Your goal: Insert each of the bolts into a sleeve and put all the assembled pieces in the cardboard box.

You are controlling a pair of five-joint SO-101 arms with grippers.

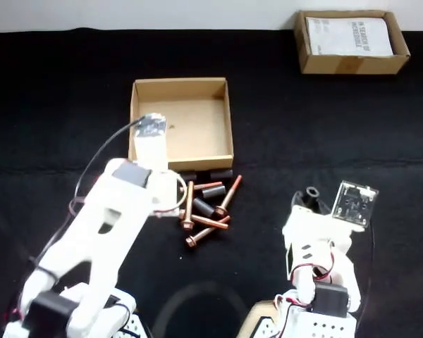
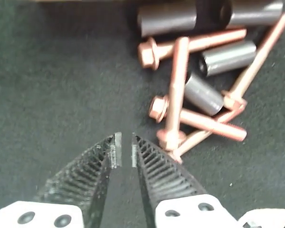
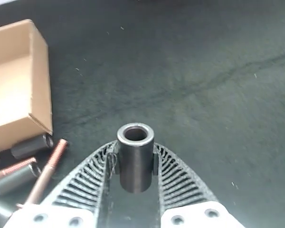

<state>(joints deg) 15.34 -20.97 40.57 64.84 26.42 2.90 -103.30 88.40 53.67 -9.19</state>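
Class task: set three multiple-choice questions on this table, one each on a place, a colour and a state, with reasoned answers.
1. Where are the bolts? A in the cardboard box; B on the table beside it; C in a gripper.
2. Bolt colour? A copper; B blue; C white.
3. The right gripper is: A open, empty; B shut on a bolt; C shut on a sleeve.
1B: they lie heaped outside the box wall. 2A: their shanks look copper. 3C: a dark sleeve sits between its fingers.
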